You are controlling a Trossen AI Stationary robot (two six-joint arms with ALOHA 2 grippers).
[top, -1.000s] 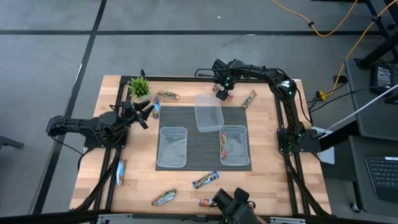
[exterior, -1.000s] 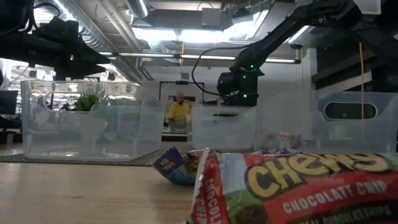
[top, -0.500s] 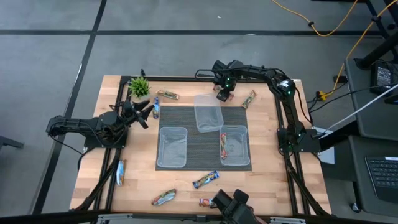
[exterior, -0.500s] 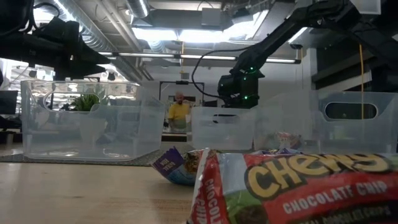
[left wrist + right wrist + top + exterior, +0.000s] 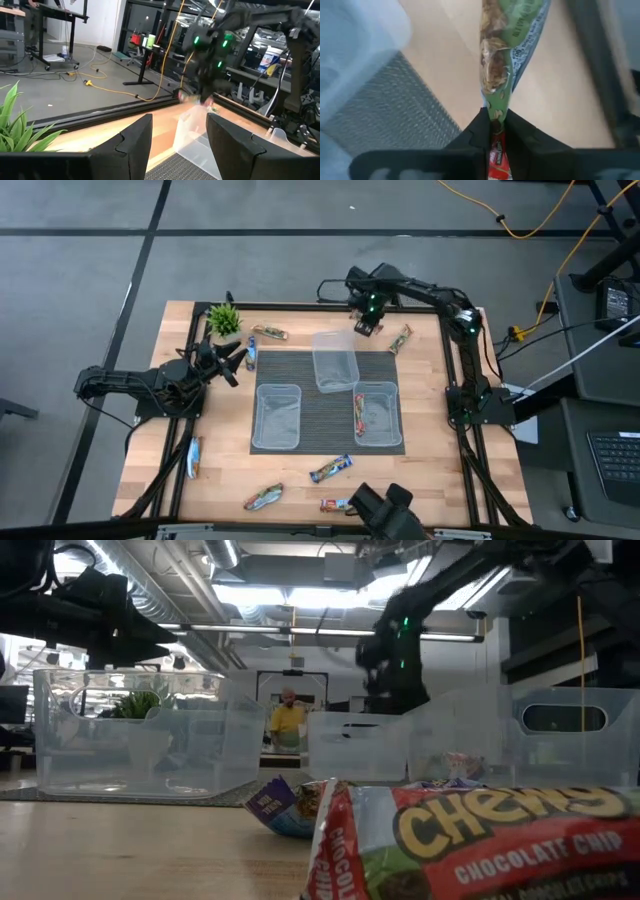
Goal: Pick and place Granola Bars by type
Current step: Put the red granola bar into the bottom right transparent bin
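So, the right gripper (image 5: 367, 320) is over the far side of the table (image 5: 440, 470), near the far tub (image 5: 335, 360). Its fingers are clenched across the middle part of a green-and-red bar (image 5: 496, 152), w/ the wrapper pinched edge-on between them. That's prob. why the bar hangs thin and is barely seen from above. The low view shows the gripper's lower end at about the height of the tub rims, so I'd judge the bar is clear of the table and in carry, not resting.

The green part just beyond the fingers is the held bar itself. It's not the same bar as by the mat's far-right corner in the high view (image 5: 400, 338), which is untouched.

The three clear tubs sit on the dark mat (image 5: 320, 405) as sort bins. The near-right tub (image 5: 377, 413) already has a red bar (image 5: 359, 412) in it, so that's the likely drop spot for the held one, matching type to type. The near-left tub (image 5: 278, 417) looks empty, and I can't tell re the far tub.

The left gripper (image 5: 225, 360) waits at the left edge by the plant (image 5: 224, 318). Its fingers (image 5: 135, 145) are released w/ a clear gap and nothing held.

Unsorted bars on the table:
- Brown bar (image 5: 269, 333) and blue bar (image 5: 251, 352), close to the left gripper and prob. its share.
- Blue bar (image 5: 193, 457) at the left edge.
- Three bars near the front: (image 5: 263, 498), (image 5: 331, 468) and (image 5: 335, 505).

Most of the job is not yet done.
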